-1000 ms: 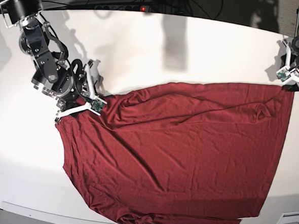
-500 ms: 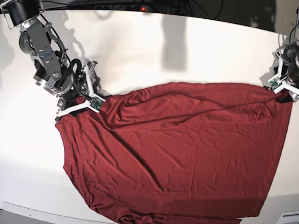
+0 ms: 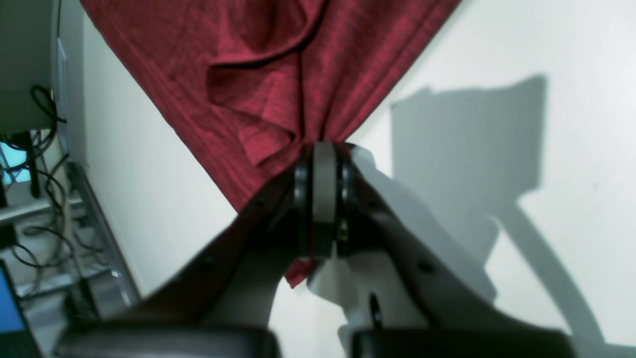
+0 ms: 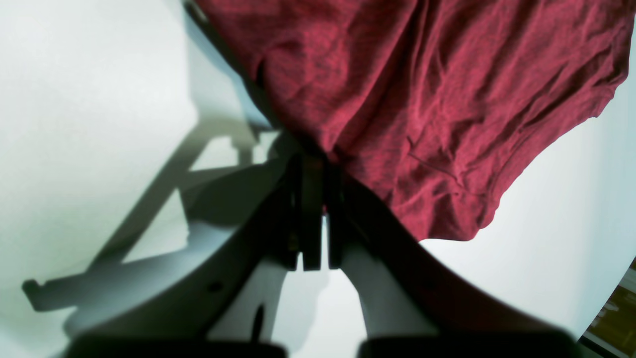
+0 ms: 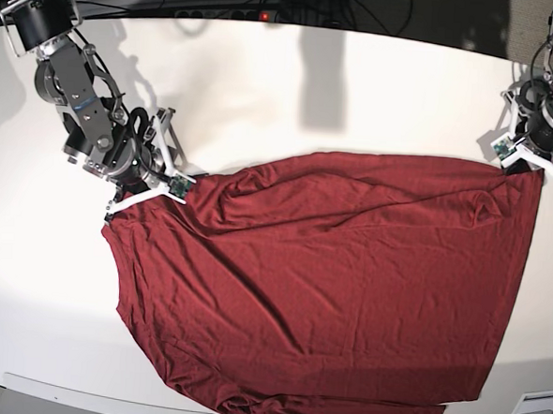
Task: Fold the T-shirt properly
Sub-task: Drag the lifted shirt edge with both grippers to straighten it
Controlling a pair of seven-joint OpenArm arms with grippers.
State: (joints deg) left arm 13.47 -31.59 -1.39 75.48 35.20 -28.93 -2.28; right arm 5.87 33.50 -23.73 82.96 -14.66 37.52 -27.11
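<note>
Both grippers went from spread to clamped. Left gripper point(image 3: 318, 199) now pinches the far corner of the maroon thin-fabric long-sleeved T-shirt point(image 5: 328, 285); right gripper point(image 4: 313, 209) pinches the other corner of the same edge. Left arm shifted slightly inward, cloth corner bunched.

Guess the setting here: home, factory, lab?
Likely a robotics lab bench: a plain white table, loose cables and a power strip behind it, and two arms pinching a maroon T-shirt.
</note>
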